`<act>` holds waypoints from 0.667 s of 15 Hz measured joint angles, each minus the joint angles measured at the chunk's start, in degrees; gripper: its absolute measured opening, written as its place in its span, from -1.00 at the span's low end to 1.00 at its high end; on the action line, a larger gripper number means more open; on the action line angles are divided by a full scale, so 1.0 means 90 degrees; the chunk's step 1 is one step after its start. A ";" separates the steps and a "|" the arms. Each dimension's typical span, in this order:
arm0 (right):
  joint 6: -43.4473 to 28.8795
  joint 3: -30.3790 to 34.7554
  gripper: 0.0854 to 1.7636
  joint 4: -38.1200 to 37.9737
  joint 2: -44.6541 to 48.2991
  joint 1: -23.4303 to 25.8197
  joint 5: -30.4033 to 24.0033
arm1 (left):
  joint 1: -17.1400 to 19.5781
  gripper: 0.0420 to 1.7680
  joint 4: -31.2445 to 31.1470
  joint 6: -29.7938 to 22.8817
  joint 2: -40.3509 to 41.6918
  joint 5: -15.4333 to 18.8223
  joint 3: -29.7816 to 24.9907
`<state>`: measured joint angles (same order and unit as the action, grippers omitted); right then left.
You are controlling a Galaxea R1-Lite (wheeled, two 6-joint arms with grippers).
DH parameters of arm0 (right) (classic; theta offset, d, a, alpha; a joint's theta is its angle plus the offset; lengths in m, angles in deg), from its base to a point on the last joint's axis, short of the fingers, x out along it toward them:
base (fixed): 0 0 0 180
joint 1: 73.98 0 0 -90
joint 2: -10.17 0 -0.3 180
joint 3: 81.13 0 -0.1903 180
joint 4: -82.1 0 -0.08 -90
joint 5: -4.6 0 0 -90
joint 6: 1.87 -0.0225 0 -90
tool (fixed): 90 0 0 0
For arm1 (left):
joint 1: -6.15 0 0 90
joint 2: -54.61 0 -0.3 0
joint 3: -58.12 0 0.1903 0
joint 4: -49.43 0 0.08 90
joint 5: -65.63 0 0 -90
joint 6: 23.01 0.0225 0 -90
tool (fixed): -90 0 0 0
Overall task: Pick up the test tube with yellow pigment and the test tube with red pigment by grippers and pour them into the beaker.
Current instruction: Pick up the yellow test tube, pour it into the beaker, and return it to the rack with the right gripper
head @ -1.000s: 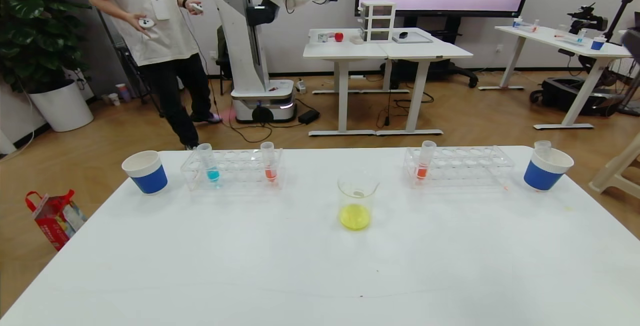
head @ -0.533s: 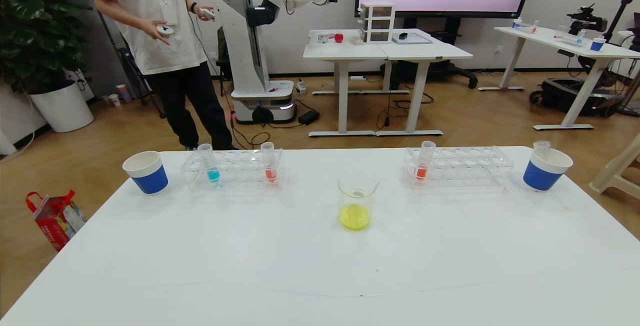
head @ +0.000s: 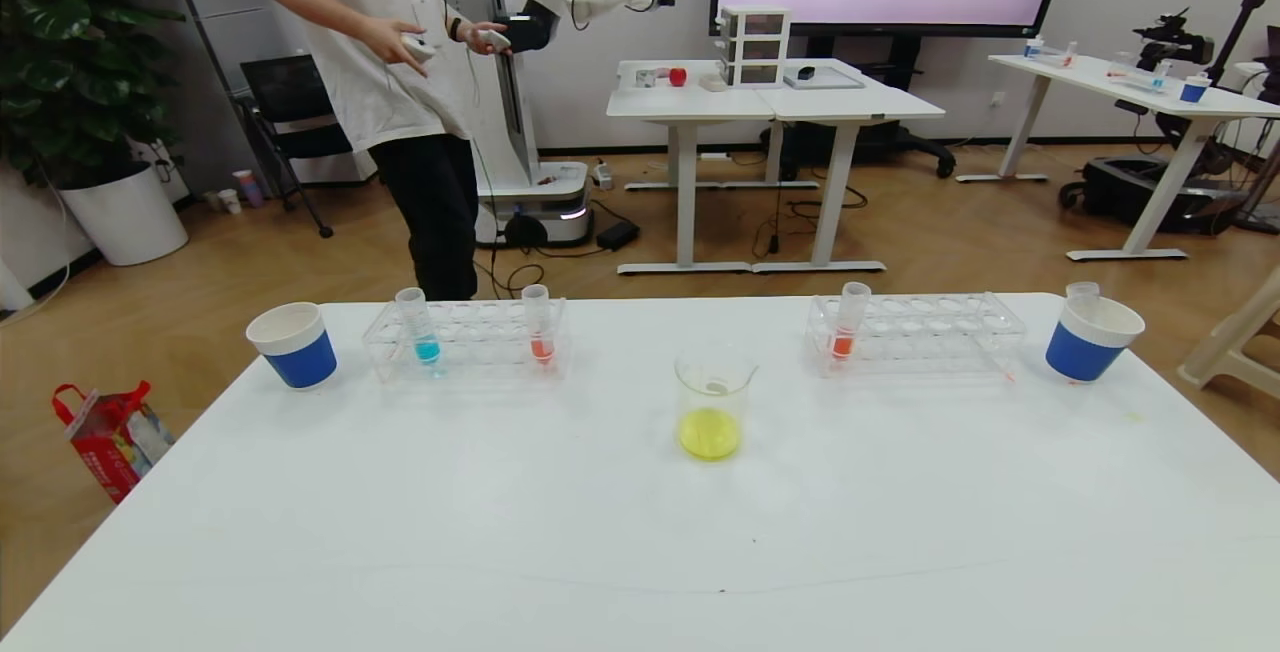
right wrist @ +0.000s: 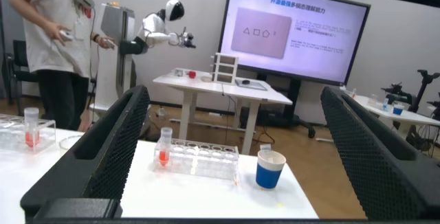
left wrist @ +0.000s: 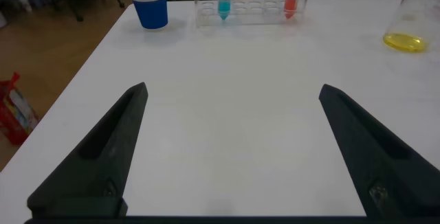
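Yellow liquid already in the beaker [head: 713,400] at table centre, both grippers [left wrist: 230,148] [right wrist: 230,148] spread wide and empty, so next probably reaching for a red test tube [head: 848,320] upright in its rack [head: 950,337].

Blue-and-white paper cups [head: 292,344] at both table ends, two clear plastic tube racks [head: 915,332], blue-liquid tube [head: 415,324] in left rack
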<state>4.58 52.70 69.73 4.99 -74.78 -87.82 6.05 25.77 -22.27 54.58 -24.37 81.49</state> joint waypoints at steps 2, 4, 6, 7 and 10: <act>0.0008 0.0687 0.97 0.0083 0.0341 0.0012 0.0047 | 0.0000 0.96 0.0000 0.0005 0.0000 0.0000 0.0000; 0.0012 0.1376 0.97 0.0125 0.0493 0.0019 0.0050 | 0.0000 0.96 -0.0001 0.0005 0.0000 0.0000 0.0000; 0.0008 0.2006 0.97 -0.0043 0.0555 0.0022 0.0087 | 0.0000 0.96 0.0000 0.0008 0.0000 0.0000 0.0000; 0.0009 0.2228 0.97 -0.0383 0.0570 0.0024 0.0102 | 0.0000 0.96 0.0000 0.0005 0.0000 0.0000 0.0000; -0.0157 0.2494 0.97 -0.1268 0.0578 0.0022 0.0106 | 0.0000 0.96 -0.0001 0.0005 0.0000 0.0000 0.0000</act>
<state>3.17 75.15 58.32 10.20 -74.58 -86.87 6.05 25.76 -22.22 54.58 -24.37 81.49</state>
